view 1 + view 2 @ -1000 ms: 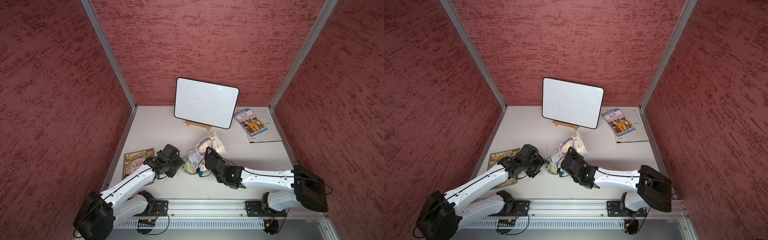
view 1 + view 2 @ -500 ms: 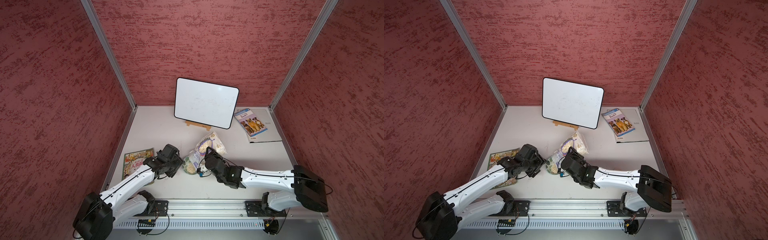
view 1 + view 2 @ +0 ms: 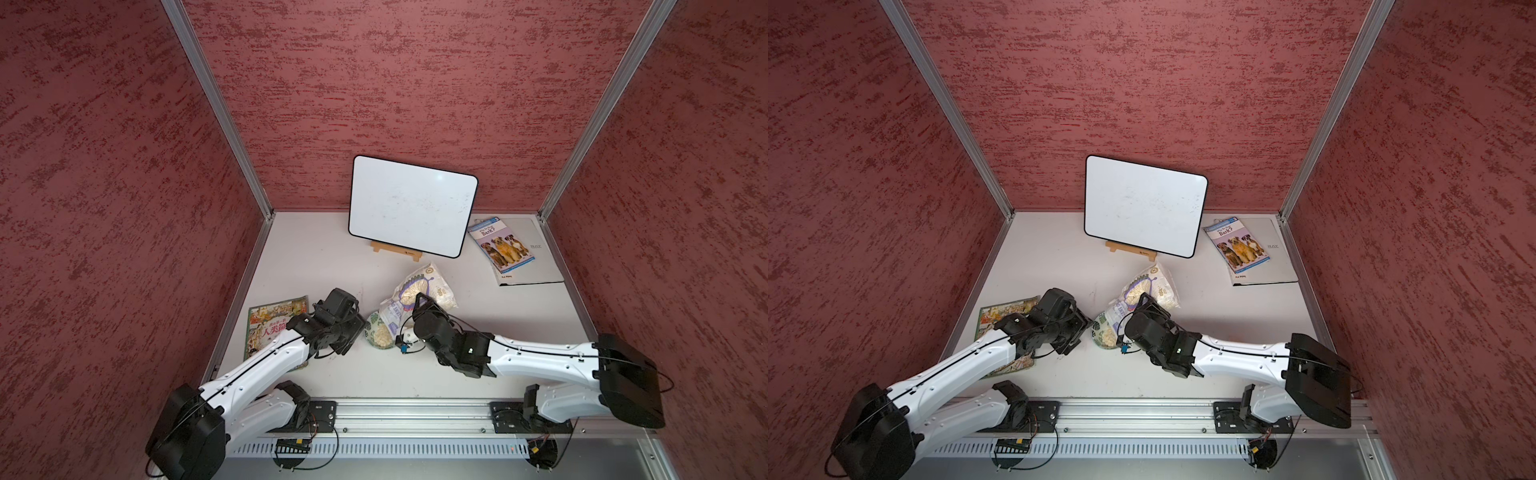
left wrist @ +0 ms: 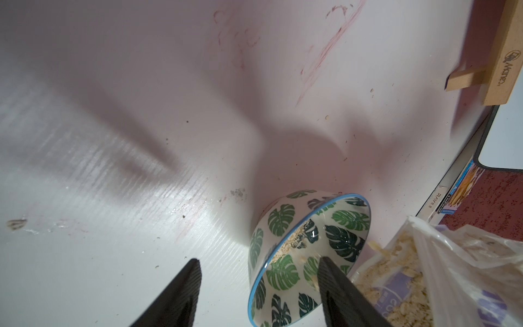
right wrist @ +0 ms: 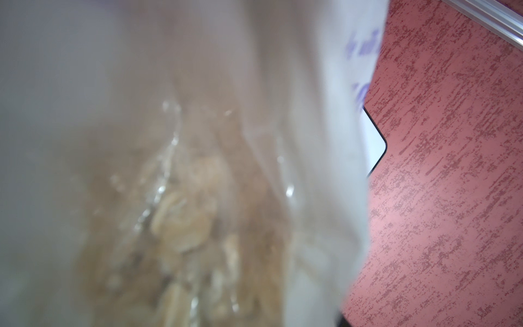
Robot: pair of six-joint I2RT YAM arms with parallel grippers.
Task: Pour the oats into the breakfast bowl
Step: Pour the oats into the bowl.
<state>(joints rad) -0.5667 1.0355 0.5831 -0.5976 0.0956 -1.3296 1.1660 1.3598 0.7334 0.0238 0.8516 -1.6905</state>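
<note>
The breakfast bowl (image 3: 375, 329) (image 3: 1105, 332) (image 4: 283, 223), white with green leaves and a blue rim, stands on the table with pale oats (image 4: 288, 243) inside. My left gripper (image 3: 362, 328) (image 4: 259, 260) is open, and the bowl's near wall lies between its fingers (image 4: 184, 288) without being pinched. In both top views my right gripper (image 3: 418, 301) (image 3: 1144, 300) is shut on the clear oats pouch (image 3: 428, 282) (image 3: 1154, 282) (image 4: 452, 269). The pouch is tilted with its mouth down at the bowl's rim. The blurred pouch (image 5: 198, 141) fills the right wrist view and hides the right fingers.
A whiteboard (image 3: 411, 208) leans on a wooden stand (image 4: 503, 56) at the back. A dog book (image 3: 505, 245) lies on a grey folder (image 3: 540, 266) at the back right. A picture book (image 3: 272, 320) lies under my left arm. Small specks (image 4: 327, 117) dot the table.
</note>
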